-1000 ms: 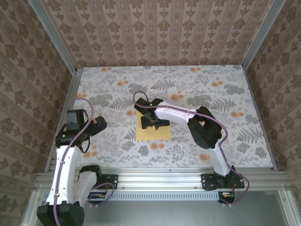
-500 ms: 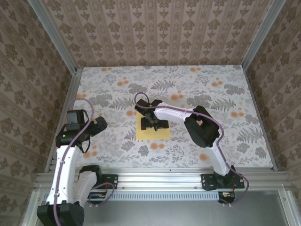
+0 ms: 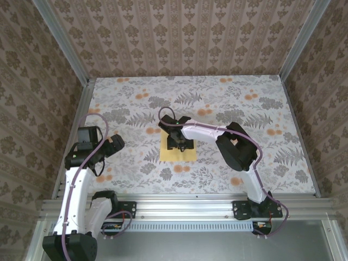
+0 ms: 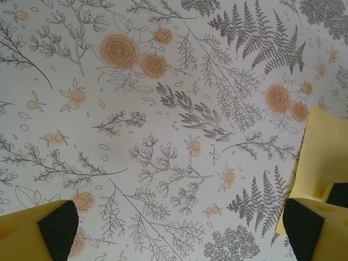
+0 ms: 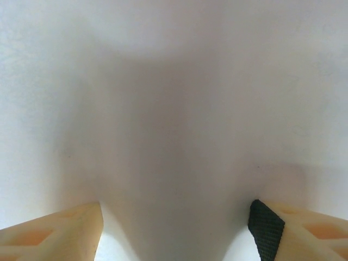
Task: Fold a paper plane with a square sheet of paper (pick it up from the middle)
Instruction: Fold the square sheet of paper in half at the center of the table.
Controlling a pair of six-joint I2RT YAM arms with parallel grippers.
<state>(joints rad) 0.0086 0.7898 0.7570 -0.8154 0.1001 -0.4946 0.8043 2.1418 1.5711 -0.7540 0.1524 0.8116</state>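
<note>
**While the right tool [image 3: 181, 144] bears on the square sheet of paper [image 3: 172, 156]**

Right tool — fingers [image 5: 54, 228] spread apart — stands tip-down on the middle of the sheet, which lies on the flowered surface [image 3: 234, 98] directly beneath it. Left tool [image 4: 176, 223], likewise spread wide, hovers over the surface with the sheet off to its right — one edge showing just beyond a fingertip [image 4: 304, 228].

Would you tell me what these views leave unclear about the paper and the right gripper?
- Top view: the middle of the paper is hidden under the right gripper; contact cannot be judged.
- Left wrist view: the paper is cut off by the right edge.
- Right wrist view: the paper is too close and blurred; no creases can be made out.
</note>
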